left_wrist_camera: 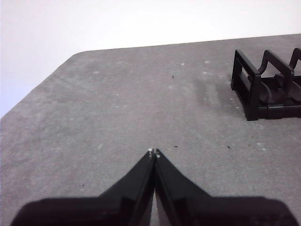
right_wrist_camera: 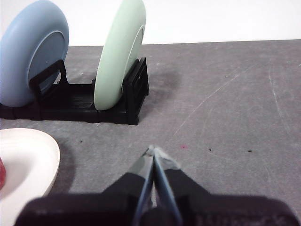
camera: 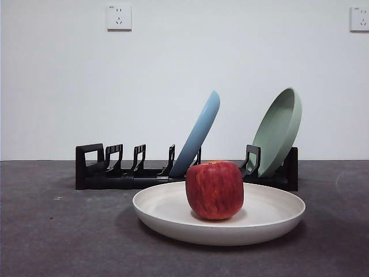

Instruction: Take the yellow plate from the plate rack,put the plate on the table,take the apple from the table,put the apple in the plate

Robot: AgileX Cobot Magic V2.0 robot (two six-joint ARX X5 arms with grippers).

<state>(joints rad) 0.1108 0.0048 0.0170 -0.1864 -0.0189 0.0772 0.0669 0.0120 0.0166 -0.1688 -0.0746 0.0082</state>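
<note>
The cream yellow plate [camera: 173, 210] lies flat on the dark grey table [camera: 52, 231], in front of the black plate rack [camera: 121, 173]. The red apple [camera: 214, 189] stands upright in the middle of the plate. My left gripper [left_wrist_camera: 154, 152] is shut and empty above bare table, apart from the rack's loop end [left_wrist_camera: 256, 84]. My right gripper [right_wrist_camera: 153, 150] is shut and empty, off to the side of the plate's rim [right_wrist_camera: 33, 165] and short of the rack [right_wrist_camera: 127, 101]. Neither gripper shows in the front view.
A light blue plate [camera: 199, 134] and a pale green plate [camera: 279, 130] lean in the rack's slots; both show in the right wrist view, blue [right_wrist_camera: 33, 52] and green [right_wrist_camera: 120, 52]. Two wall sockets [camera: 119, 17] sit on the white wall behind.
</note>
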